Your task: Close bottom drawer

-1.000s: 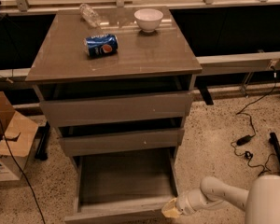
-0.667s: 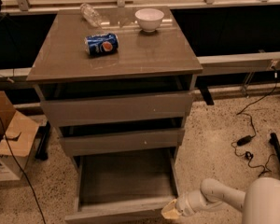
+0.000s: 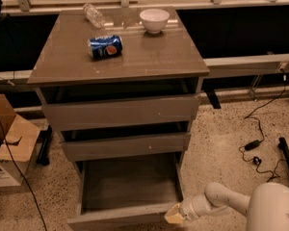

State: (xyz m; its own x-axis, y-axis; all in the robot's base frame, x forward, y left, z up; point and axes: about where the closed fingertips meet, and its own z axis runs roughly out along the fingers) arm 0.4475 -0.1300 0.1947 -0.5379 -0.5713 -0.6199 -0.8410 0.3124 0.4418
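Note:
The bottom drawer (image 3: pixel 127 184) of the grey-brown wood-grain cabinet stands pulled far out, its plain grey inside empty and its flat front (image 3: pixel 115 220) at the bottom edge of the camera view. My gripper (image 3: pixel 173 215) sits at the right end of that front, at the lower right corner of the drawer, on the end of my white arm (image 3: pixel 216 201) that reaches in from the right. The two drawers above (image 3: pixel 120 112) stand slightly out.
On the cabinet top (image 3: pixel 149 57) lie a blue soda can (image 3: pixel 105 46), a white bowl (image 3: pixel 154 19) and a clear plastic bottle (image 3: pixel 94 14). Cardboard boxes (image 3: pixel 9 148) stand on the floor at left. Black cables (image 3: pixel 260 148) lie on the floor at right.
The gripper has stayed at the right end of the drawer front; the drawer shows no clear movement.

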